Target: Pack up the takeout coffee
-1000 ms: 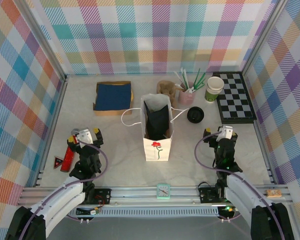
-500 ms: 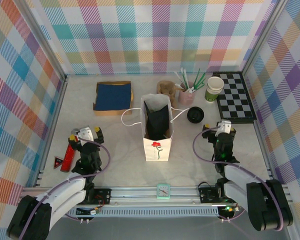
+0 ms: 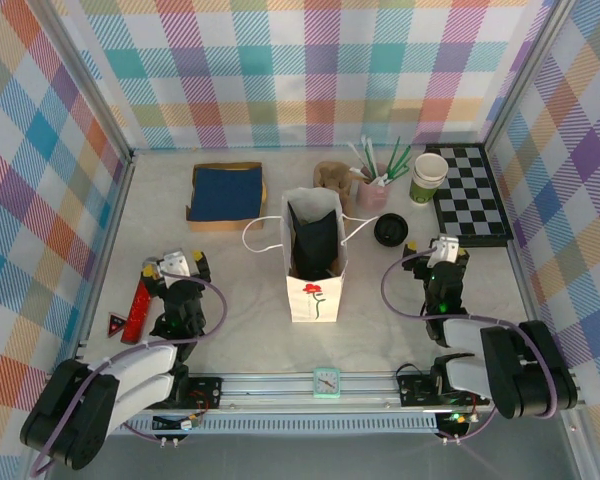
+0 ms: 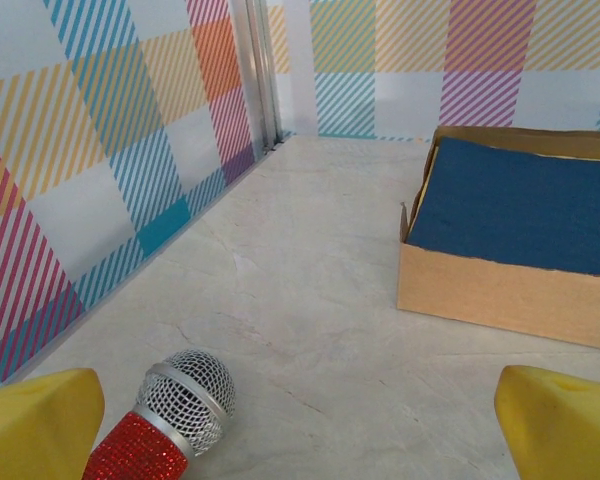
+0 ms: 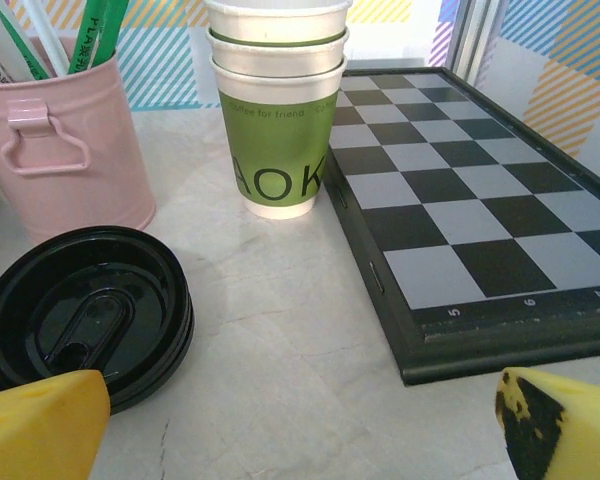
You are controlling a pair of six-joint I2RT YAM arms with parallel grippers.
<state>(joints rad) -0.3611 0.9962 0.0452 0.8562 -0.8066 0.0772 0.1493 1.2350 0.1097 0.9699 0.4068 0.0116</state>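
Note:
The takeout coffee with its lid on is out of view. A stack of lidless green-and-cream cups (image 3: 429, 178) (image 5: 280, 140) stands at the back right. A stack of black lids (image 3: 390, 230) (image 5: 85, 310) lies flat on the table in front of it. The white flower-printed paper bag (image 3: 315, 290) stands upright in the middle, its mouth open. My right gripper (image 3: 446, 250) (image 5: 300, 425) is open and low over the table, just short of the lids and to their right. My left gripper (image 3: 177, 265) (image 4: 300, 430) is open at the near left with nothing between its fingers.
A pink cup of straws (image 3: 372, 190) (image 5: 65, 150) stands left of the cups. A chessboard (image 3: 470, 195) (image 5: 480, 220) lies at the right wall. A cardboard box with a blue pad (image 3: 225, 195) (image 4: 520, 220) sits back left. A red microphone (image 3: 138, 312) (image 4: 170, 420) lies beside my left gripper.
My right gripper has crept a little toward the back, nearer the lids. My left gripper has shifted slightly toward the back. Both stay open, and no object has moved.

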